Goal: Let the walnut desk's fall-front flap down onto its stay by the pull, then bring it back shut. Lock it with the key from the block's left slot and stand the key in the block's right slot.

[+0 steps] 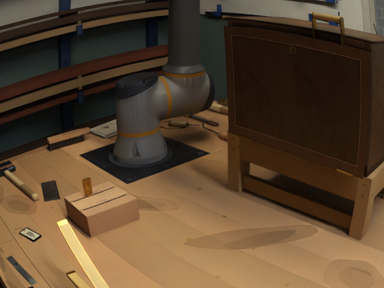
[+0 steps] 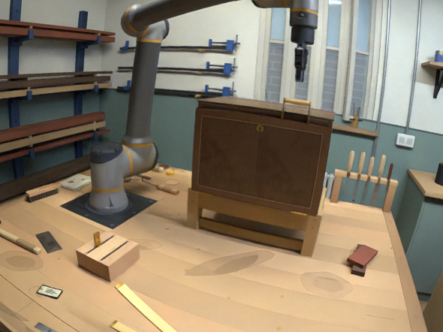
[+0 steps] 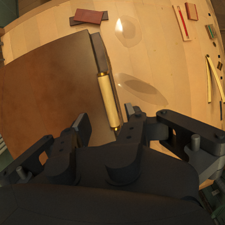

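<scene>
The key stands in the far slot of the wooden block, only its brass bow showing; the block's other slot is empty. The walnut desk stands on a pale frame with its fall-front flap upright and closed, a brass keyhole near its top edge. The pale pull rises above the flap's top edge. My gripper hangs in the air straight above the pull, pointing down, open and empty.
The desk's top is the nearest surface below the gripper. Behind the desk stands a rack of chisels. A red-brown block lies right of the desk. Brass strips, a hammer and small tools lie around the key block.
</scene>
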Motion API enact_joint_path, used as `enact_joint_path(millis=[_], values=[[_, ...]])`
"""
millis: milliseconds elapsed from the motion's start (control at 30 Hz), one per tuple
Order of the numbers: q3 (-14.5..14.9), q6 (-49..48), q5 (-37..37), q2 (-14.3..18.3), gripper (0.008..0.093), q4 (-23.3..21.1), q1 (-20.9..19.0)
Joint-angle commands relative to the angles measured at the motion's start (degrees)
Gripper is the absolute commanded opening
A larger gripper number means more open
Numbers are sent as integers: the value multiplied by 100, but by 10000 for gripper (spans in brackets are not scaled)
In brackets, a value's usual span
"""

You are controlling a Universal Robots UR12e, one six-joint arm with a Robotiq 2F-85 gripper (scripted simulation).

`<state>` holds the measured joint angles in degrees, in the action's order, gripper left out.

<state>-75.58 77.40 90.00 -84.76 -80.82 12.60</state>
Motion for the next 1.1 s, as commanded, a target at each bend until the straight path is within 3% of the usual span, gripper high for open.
enact_joint_path(millis=[0,667,1067], values=[[6,0,0,-3,480,-2,0],[-23,-25,0,-26,480,-8,26],[-372,-362,1,-302,480,-81,364]])
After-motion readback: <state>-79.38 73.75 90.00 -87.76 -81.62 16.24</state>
